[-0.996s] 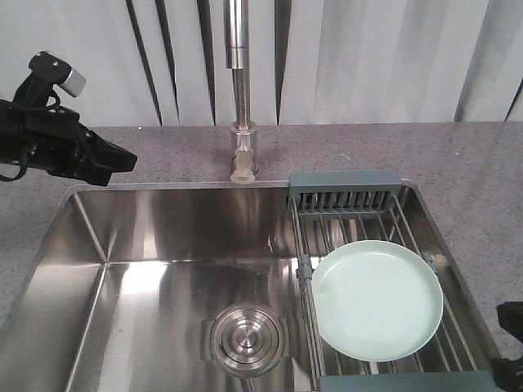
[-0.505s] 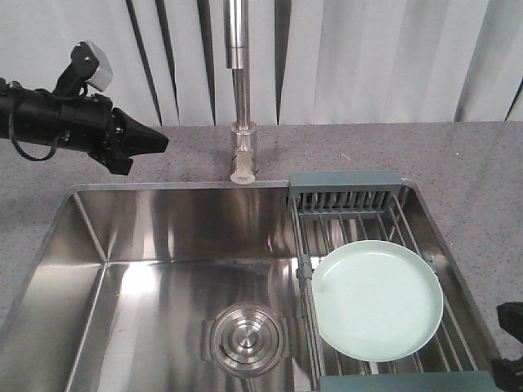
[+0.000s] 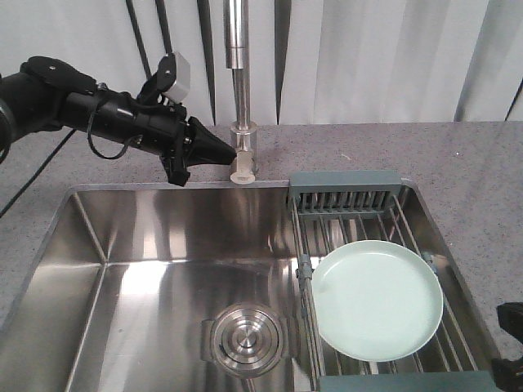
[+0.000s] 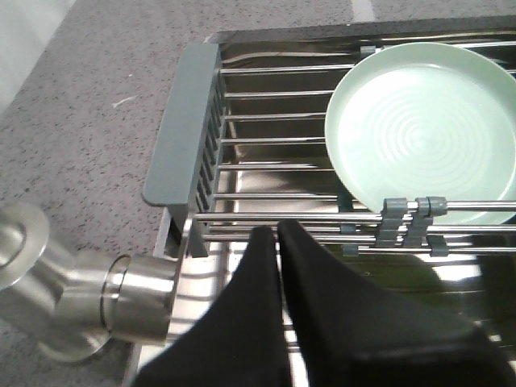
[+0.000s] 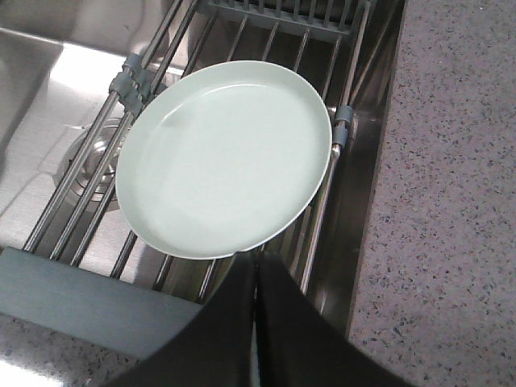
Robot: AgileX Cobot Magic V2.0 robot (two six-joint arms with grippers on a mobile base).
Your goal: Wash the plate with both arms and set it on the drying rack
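Glossy mint-green plate [image 3: 377, 300] lies flat on drying rack [image 3: 346, 193]; both end effectors closed, empty.

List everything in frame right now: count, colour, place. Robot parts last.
plate: 1, pale mint green, lying flat on the drying rack
drying rack: 1, steel rods with grey-blue ends, across the sink's right side
sink: 1, stainless steel, set into the counter
drain strainer: 1, round steel, sink floor
faucet: 1, steel, behind the sink
counter: 1, grey speckled, around the sink
left gripper: 1, black, jaws shut, tip by the faucet base
right gripper: 1, black, jaws shut, right of the plate, beside the rack
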